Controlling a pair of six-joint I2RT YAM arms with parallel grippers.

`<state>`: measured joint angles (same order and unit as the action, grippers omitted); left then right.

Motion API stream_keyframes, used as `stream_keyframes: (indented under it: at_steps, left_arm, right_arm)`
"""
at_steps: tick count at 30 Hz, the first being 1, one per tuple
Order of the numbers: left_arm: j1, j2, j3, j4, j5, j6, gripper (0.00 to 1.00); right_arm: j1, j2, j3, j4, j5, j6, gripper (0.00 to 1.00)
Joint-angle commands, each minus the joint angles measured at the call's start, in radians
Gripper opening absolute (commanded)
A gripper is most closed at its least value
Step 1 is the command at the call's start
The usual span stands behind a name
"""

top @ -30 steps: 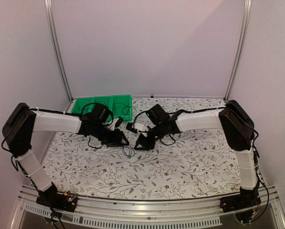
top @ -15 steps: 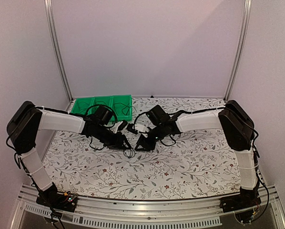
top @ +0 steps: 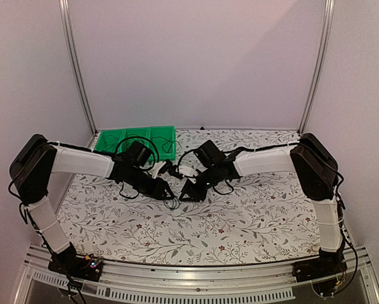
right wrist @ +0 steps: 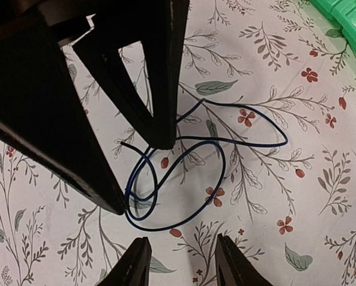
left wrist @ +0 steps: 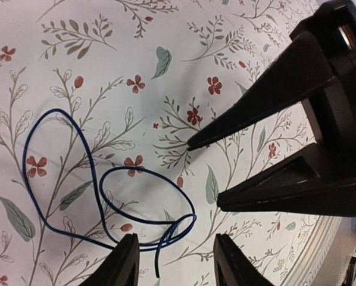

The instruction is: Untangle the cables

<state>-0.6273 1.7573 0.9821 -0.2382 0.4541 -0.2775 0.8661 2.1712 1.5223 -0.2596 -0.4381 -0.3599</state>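
One thin dark cable [left wrist: 100, 199] lies in loose overlapping loops on the flowered table [top: 259, 215]; in the top view the cable [top: 172, 202] sits between the two arms. My left gripper [left wrist: 175, 238] is open and low over it, with the cable's free end lying between its fingers. My right gripper [right wrist: 181, 244] is open just short of the cable [right wrist: 221, 173], nothing between its fingers. In the right wrist view the left fingers [right wrist: 160, 119] straddle the loops. The two grippers point at each other, tips close.
A green bin [top: 139, 137] stands at the back left of the table, and its corner [right wrist: 344, 18] shows in the right wrist view. The right gripper's black fingers [left wrist: 267, 98] reach in from the right of the left wrist view.
The left gripper has dropped slightly and turned a little. The right arm has barely moved. The cable lies where it was.
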Motion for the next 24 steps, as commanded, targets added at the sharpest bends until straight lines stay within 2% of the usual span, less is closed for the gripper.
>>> stream_keyframes:
  at_steps: [1,9,11,15,20,24]
  left_arm:
    - [-0.014,0.018,0.006,0.026,-0.014,0.031,0.42]
    - [-0.014,0.020,0.003,0.045,0.063,0.032,0.15]
    - [-0.015,0.013,0.001,0.041,0.074,0.030,0.14]
    - [-0.014,-0.004,-0.015,0.031,0.065,0.027,0.22]
    - [-0.014,0.000,-0.021,0.034,0.080,0.025,0.15]
    - [-0.015,-0.011,-0.012,0.033,0.083,0.020,0.05]
  right_arm:
    - [0.008,-0.018,-0.023,0.015,0.016,-0.008,0.41]
    - [0.008,-0.019,-0.027,0.020,0.022,-0.008,0.41]
    - [0.009,-0.019,-0.025,0.021,0.023,-0.008,0.41]
    - [0.010,-0.017,-0.025,0.025,0.023,-0.006,0.41]
    - [0.010,-0.012,-0.022,0.026,0.019,-0.003,0.41]
    - [0.011,-0.008,-0.017,0.028,0.019,-0.002,0.41]
